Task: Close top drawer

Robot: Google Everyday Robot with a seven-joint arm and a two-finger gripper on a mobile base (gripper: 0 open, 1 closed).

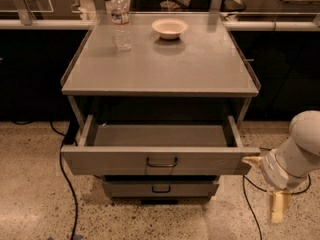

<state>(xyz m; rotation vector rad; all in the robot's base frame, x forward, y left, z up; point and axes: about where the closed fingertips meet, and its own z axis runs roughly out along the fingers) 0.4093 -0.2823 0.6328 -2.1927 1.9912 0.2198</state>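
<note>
Gripper: we find it (265, 186) low at the right of the scene, just beside the right end of the top drawer's front panel.
Gripper state: its two pale yellow fingers (252, 160) stand well apart, and we see nothing held between them. One points left and reaches the drawer's right front corner, where it seems to touch. The other points down toward the floor.
Arm: a thick, rounded white arm (302, 146) comes in from the right edge and carries the gripper.
Top drawer: the wide grey top drawer (115, 160) sits directly under the cabinet top and is pulled well out toward us. We can see down into its shallow grey interior, and it looks empty.
Drawer handle: a small dark wire handle (162, 162) sits at the centre of the flat front panel, well apart from the gripper.
Lower drawer: a narrower grey drawer (192, 188) shows just below the top drawer's front, set further back, with its own small dark handle.
Cabinet top: a flat grey surface (160, 69) with raised edges on the left and right.
Water bottle: a clear plastic bottle (120, 20) stands upright near the back left of the cabinet top.
Bowl: a small pale bowl (170, 28) sits near the back, right of the bottle and apart from it.
Floor: speckled beige floor (30, 199), with a dark cable (68, 184) trailing across it at the cabinet's left.
</note>
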